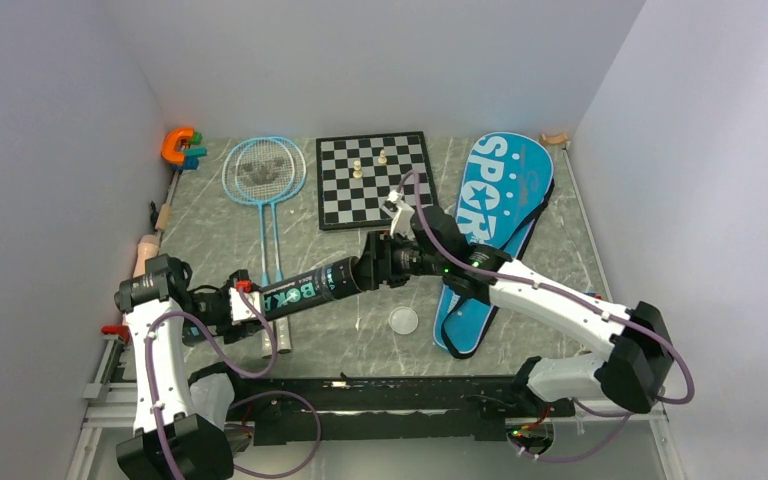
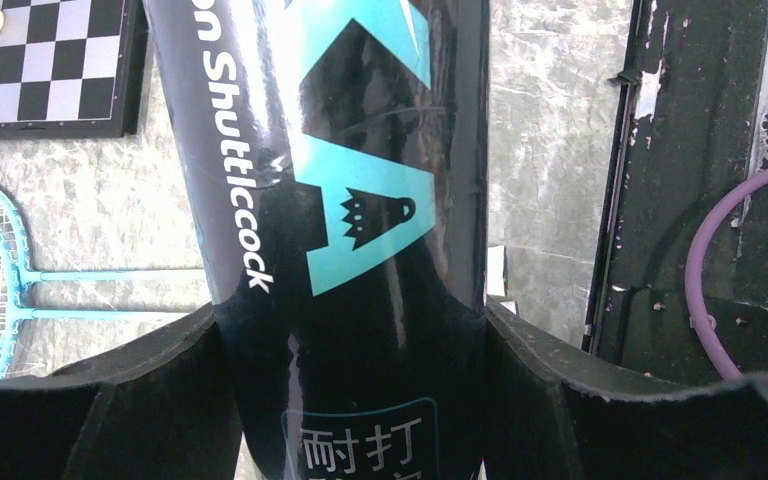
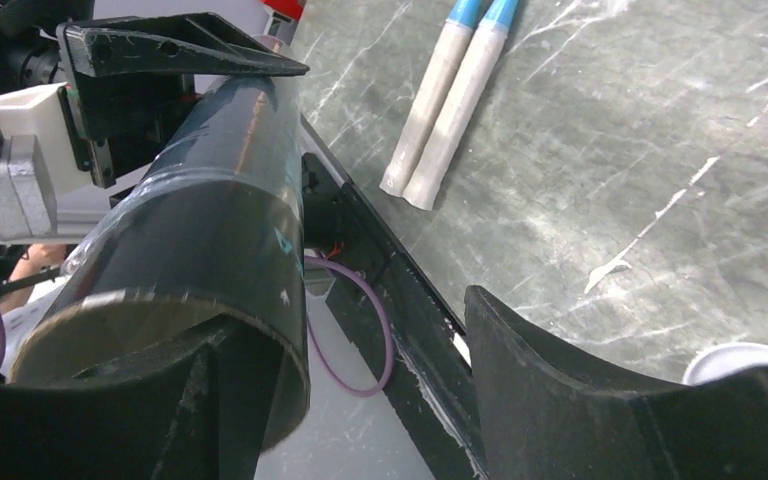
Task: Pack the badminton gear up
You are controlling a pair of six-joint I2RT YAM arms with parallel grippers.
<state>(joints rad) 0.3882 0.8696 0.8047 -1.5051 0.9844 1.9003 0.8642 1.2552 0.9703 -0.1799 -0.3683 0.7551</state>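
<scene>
Slip is the main worry: the black glossy lettered shuttlecock tube (image 1: 310, 287) looks lifted off the table, mid-frame in the top view, w/ only the left gripper (image 1: 248, 302) clamped on its lower-left end. The left wrist view shows both fingers (image 2: 160, 400) pressed against the shiny wall. The grip sits near one end, so the long free length could lever down or twist in the pads, esp. if bumped. The right gripper (image 1: 378, 266) is at the tube's upper-right open mouth w/ jaws spread wide. In the right wrist view one finger (image 3: 175, 400) is at the rim & the other well apart, gripping nothing. A push there could knock the tube askew or out of the left grip. The mouth is uncapped: a small round white lid (image 1: 403, 320) lies on the grey marbled tabletop (image 1: 350, 335), lower centre, apart from the tube. A tilt could spill any contents; the inside is hidden, no shuttlecocks visible. Two light-blue rackets w/ white handles (image 1: 265, 190) lie upper left, shafts passing under the tube. The blue racket-shaped "SPORT" bag (image 1: 495, 190) lies right of centre, partly under the right arm.
</scene>
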